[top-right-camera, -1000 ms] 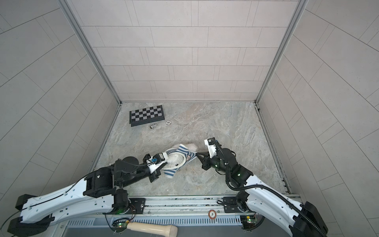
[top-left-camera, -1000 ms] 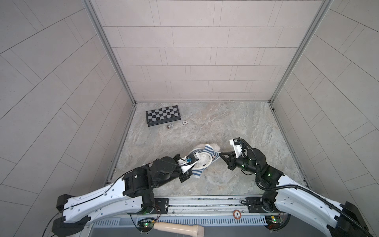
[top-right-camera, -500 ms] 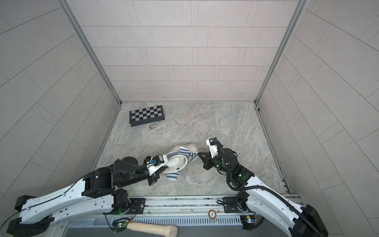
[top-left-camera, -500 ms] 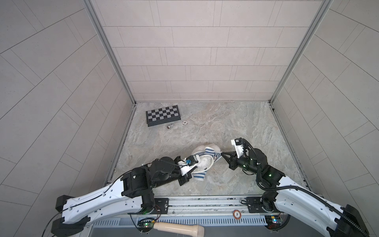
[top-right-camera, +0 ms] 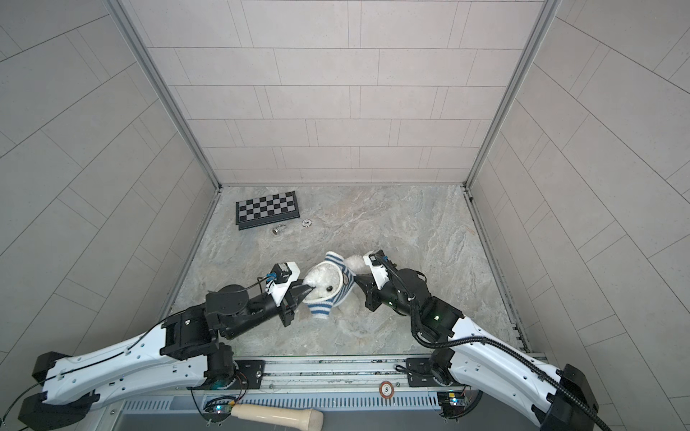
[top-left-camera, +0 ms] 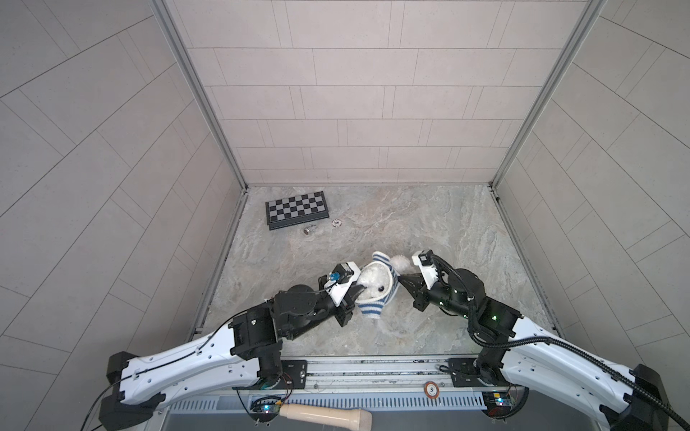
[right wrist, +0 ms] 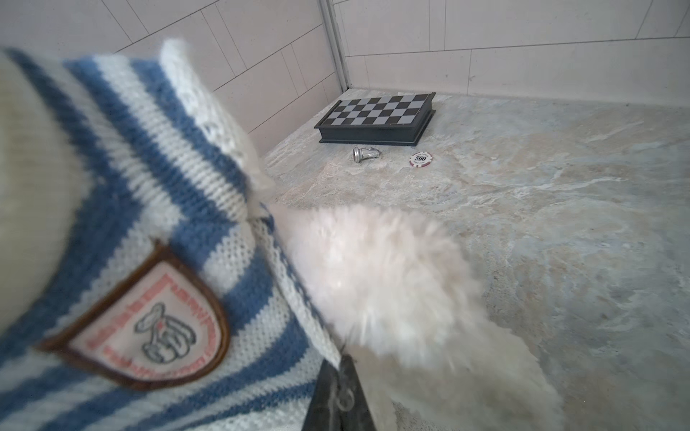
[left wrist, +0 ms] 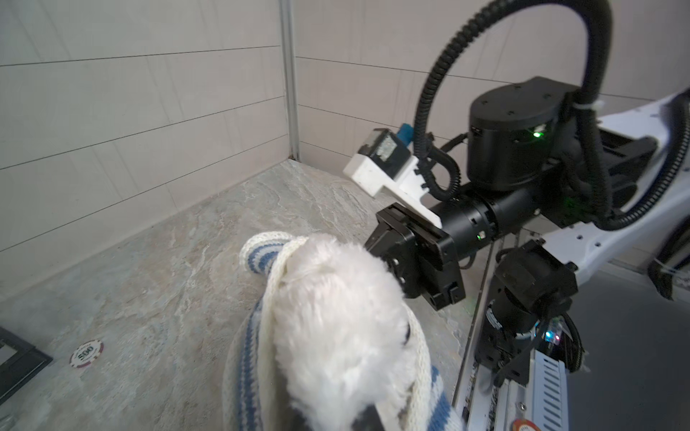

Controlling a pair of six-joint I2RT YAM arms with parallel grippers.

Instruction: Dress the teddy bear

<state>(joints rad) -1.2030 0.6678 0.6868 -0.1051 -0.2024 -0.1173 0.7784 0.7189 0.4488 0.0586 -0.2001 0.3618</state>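
The white fluffy teddy bear (top-left-camera: 373, 279) (top-right-camera: 322, 279) lies at the front middle of the stone table in both top views. A blue-and-white striped shirt (top-left-camera: 371, 309) (top-right-camera: 323, 309) is stretched round its head, and a dark eye shows inside the opening. My left gripper (top-left-camera: 356, 291) (top-right-camera: 308, 289) is on the bear's head, its fingers apart around it. My right gripper (top-left-camera: 400, 279) (top-right-camera: 356, 278) is shut on the shirt's right edge. In the right wrist view the shirt (right wrist: 149, 186) shows a badge, with bear fur (right wrist: 381, 268) beside the gripper (right wrist: 341, 373). The left wrist view has the bear (left wrist: 336, 317) filling its foreground.
A folded chessboard (top-left-camera: 297, 209) lies at the back left of the table, with a silver chess piece (top-left-camera: 308, 230) and a poker chip (top-left-camera: 336, 222) in front of it. Tiled walls close three sides. A wooden handle (top-left-camera: 325, 410) lies below the front rail.
The shirt's opening has spread wider round the bear's head, so the face now shows inside it. Both grippers keep their hold; the right one has drawn slightly closer.
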